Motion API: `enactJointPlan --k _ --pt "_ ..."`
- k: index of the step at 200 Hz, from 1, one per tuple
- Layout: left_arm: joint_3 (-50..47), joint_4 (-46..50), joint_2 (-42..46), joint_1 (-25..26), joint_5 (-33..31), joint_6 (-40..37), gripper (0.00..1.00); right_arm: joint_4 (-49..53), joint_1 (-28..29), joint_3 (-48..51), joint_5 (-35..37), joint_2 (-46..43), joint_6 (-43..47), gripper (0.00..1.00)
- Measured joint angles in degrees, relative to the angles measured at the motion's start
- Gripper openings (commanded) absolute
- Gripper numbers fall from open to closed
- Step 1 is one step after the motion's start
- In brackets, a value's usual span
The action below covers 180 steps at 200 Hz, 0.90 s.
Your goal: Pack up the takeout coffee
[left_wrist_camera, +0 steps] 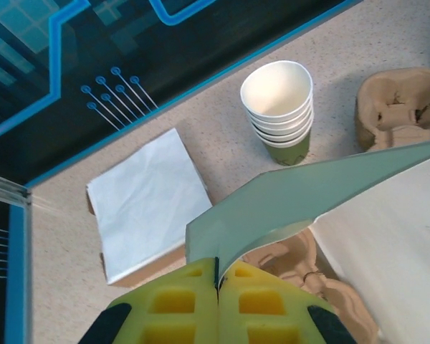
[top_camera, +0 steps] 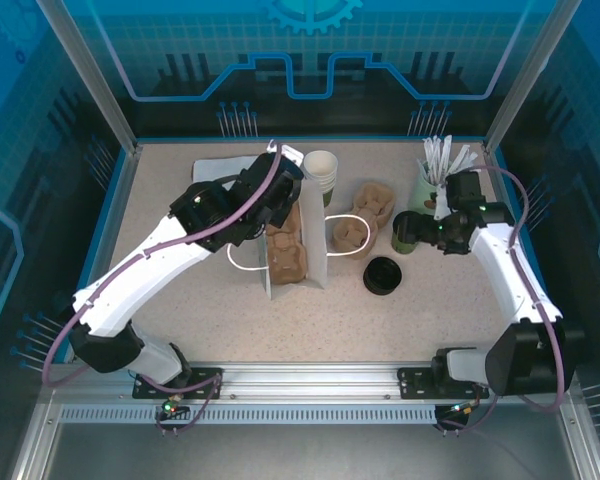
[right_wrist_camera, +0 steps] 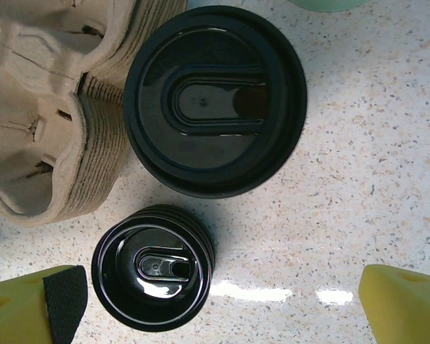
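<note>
1. We are clenching the left gripper (left_wrist_camera: 216, 290) on the rim of the paper bag (top_camera: 314, 250), holding it open; a pulp tray (top_camera: 285, 258) is sitting inside.
2. The takeout coffee (right_wrist_camera: 215, 100) is standing unpacked on the table (top_camera: 280, 320) beneath the right gripper (right_wrist_camera: 218, 301), its fingers spread.

Robot lab cell, aluminium frame (top_camera: 90, 75), blue circuit-print panels (top_camera: 310, 55)

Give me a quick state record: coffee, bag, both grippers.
coffee: takeout coffee, lidded, on table beside pulp trays
bag: white paper bag, open, bagged tray inside
left gripper: shut on bag edge
right gripper: open, over coffee area, holding nothing
spare lids: stacked near coffee
</note>
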<state>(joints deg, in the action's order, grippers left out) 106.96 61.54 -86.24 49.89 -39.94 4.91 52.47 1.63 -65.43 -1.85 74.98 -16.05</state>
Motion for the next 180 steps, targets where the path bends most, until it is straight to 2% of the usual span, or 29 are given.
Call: enactJointPlan --k 89,180 --pt "3.67 5.05 -1.16 0.00 6.40 8.31 0.00 1.14 2.69 -5.84 4.66 10.78 0.04 1.00" --pt "3.98 6.16 -2.19 0.00 8.41 10.21 0.00 2.49 4.02 -11.13 6.27 18.40 0.94 1.00"
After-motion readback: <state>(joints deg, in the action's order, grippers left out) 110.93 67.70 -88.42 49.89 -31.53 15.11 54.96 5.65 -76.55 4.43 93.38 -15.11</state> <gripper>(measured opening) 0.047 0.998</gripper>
